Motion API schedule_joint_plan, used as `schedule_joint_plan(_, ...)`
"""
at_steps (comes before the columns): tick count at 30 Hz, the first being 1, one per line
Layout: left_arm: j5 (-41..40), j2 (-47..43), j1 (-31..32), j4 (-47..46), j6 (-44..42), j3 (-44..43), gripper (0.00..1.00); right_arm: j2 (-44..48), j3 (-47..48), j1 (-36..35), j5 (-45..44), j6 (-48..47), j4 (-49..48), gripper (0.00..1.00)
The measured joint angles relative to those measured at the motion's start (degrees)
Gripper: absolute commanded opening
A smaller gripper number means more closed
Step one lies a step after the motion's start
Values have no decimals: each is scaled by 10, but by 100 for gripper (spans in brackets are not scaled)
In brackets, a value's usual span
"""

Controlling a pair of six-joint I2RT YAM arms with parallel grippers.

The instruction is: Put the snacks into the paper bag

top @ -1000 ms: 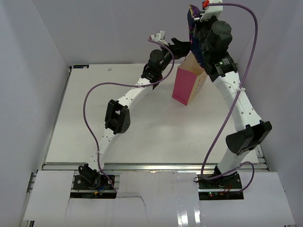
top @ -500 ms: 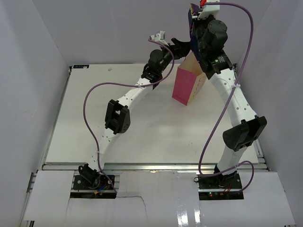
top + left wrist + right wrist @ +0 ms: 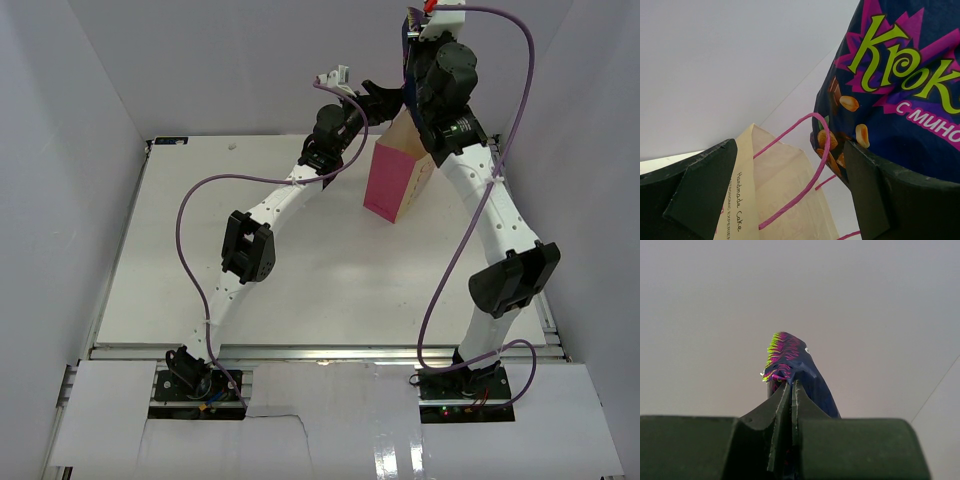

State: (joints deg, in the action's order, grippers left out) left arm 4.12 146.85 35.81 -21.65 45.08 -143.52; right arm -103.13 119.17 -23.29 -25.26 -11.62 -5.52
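The pink paper bag with tan sides stands upright near the back of the table, right of centre. My right gripper is shut on the top edge of the dark blue-purple snack bag and holds it hanging over the bag's open mouth. In the right wrist view the shut gripper pinches the snack bag's crimped edge. My left gripper is open at the bag's far rim. In the left wrist view its open fingers straddle the bag's tan rim and a pink handle, with the snack bag close above. No yellow packets or brown bars show.
White enclosure walls rise on the left, back and right of the white table. Purple cables loop from both arms. The left arm stretches diagonally across the table toward the bag.
The right arm has shifted slightly left and up with the snack bag still in it. The left arm and the paper bag have not moved.
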Motion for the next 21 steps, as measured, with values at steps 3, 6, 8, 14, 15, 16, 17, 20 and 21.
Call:
schedule_joint_plan(3,0,0,0,0,0,0,98,-4,0,0,-11,-2,-7,8)
schedule_joint_plan(6,0,0,0,0,0,0,98,-7,0,0,-21,-6,-11,8)
schedule_joint_plan(8,1,0,0,0,0,0,98,-9,0,0,-25,-8,-16,8)
schedule_joint_plan(14,3,0,0,0,0,0,98,-14,-3,2,-32,-10,-24,8)
schedule_joint_plan(15,3,0,0,0,0,0,98,-14,-6,2,-34,-10,-26,8)
schedule_joint_plan(16,4,0,0,-1,0,0,98,-14,-8,3,-36,-10,-27,8)
schedule_joint_plan(17,5,0,0,-1,0,0,98,-15,-10,4,-38,-10,-28,8)
schedule_joint_plan(20,6,0,0,-3,-1,0,98,-19,-14,8,-44,-10,-28,8)
schedule_joint_plan(21,7,0,0,-3,-1,0,98,-21,-16,9,-45,-10,-28,8)
